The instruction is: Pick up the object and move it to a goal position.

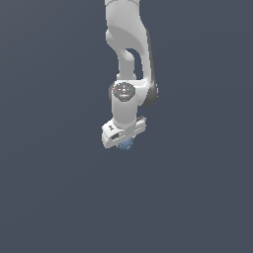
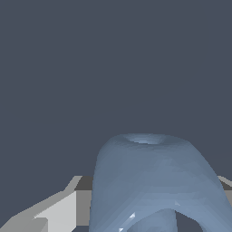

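The object is a small light-blue lumpy ball that shows just under the white hand in the exterior view. My gripper points down and is closed around it, and the hand hides most of it. In the wrist view the object fills the lower middle, with a rounded top and a hollow underside. A grey-white finger presses against one side of it, and a sliver of the other finger shows on the opposite side.
A plain dark grey-blue surface fills both views. The white arm comes down from the top middle of the exterior view. No other objects or marker show.
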`<state>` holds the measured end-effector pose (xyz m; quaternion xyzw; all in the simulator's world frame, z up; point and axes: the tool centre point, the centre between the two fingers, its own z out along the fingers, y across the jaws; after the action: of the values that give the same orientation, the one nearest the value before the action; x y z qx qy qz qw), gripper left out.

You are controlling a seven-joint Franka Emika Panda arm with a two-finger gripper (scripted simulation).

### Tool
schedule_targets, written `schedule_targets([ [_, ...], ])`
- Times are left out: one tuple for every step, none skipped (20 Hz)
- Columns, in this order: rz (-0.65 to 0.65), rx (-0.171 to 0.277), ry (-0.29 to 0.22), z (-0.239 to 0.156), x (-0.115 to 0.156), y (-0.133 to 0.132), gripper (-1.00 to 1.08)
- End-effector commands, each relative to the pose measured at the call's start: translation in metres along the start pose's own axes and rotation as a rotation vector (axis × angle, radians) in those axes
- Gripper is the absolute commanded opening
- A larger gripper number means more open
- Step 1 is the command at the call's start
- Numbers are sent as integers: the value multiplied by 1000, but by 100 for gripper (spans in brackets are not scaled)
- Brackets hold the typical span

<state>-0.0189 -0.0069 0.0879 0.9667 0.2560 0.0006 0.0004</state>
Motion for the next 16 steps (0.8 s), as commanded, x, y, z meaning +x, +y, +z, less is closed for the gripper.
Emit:
schedule_targets([
  [0,0,0,-16,18,-11,-100],
  [0,0,0,-22,25,-15,-100],
  [0,0,0,-29,33,-20,-100],
  [0,0,0,-36,41,-24,-100],
  [0,0,0,-43,49,-29,-100],
  [0,0,0,-49,57,-33,-100],
  [0,0,0,-56,65,-38,-100],
  [0,0,0,-63,73,-42,-100],
  [0,0,0,-70,81,-47,-100],
  [0,0,0,-76,88,-51,-100],
  [0,0,0,-82,95,-55,-100],
  [0,0,0,-88,102,-58,-100],
  [0,0,0,-93,109,-62,-100],
  [0,0,0,-99,115,-66,-100],
  [0,0,0,-104,121,-69,-100],
  [0,0,0,-109,127,-72,-100],
])
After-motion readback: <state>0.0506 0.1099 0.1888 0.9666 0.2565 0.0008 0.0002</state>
